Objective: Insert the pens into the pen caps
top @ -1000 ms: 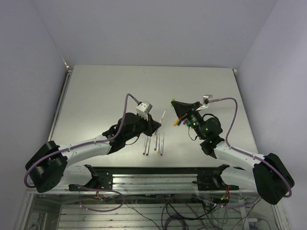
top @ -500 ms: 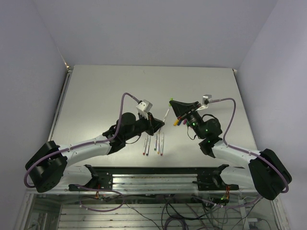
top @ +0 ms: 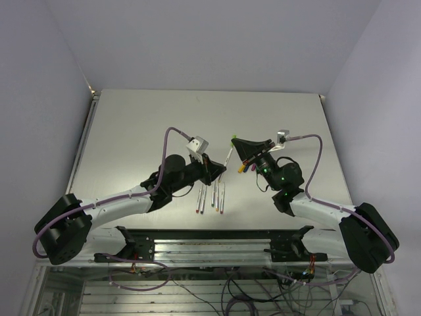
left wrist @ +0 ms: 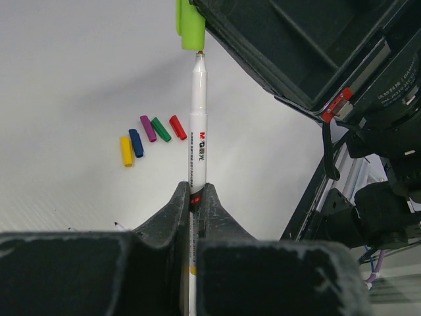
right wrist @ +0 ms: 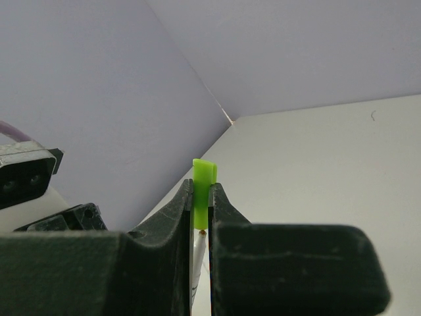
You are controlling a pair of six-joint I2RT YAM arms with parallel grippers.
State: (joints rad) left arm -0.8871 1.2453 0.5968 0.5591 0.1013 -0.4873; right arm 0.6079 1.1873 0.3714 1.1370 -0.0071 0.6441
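My left gripper [left wrist: 195, 191] is shut on a white pen [left wrist: 198, 118], which points up and away from it. The pen's tip meets the open end of a lime green cap [left wrist: 191, 26]. My right gripper [right wrist: 201, 197] is shut on that lime green cap [right wrist: 203, 184], with the pen's tip [right wrist: 199, 245] just under it between the fingers. In the top view the held pen [top: 227, 157] spans between the left gripper [top: 221, 168] and the right gripper [top: 235, 140], above the table. Yellow [left wrist: 126, 151], blue [left wrist: 136, 143], purple [left wrist: 148, 128], green [left wrist: 161, 129] and red [left wrist: 177, 127] caps lie in a row on the table.
Several more pens [top: 212, 197] lie side by side on the table near its front edge, between the two arms. The loose caps [top: 245, 167] lie under the right wrist. The grey table [top: 145, 125] ends at a metal frame in front of the arm bases.
My left gripper has moved right and tilted the pen up toward the right gripper. The right gripper has shifted slightly left. The pen tip now meets the lime green cap.
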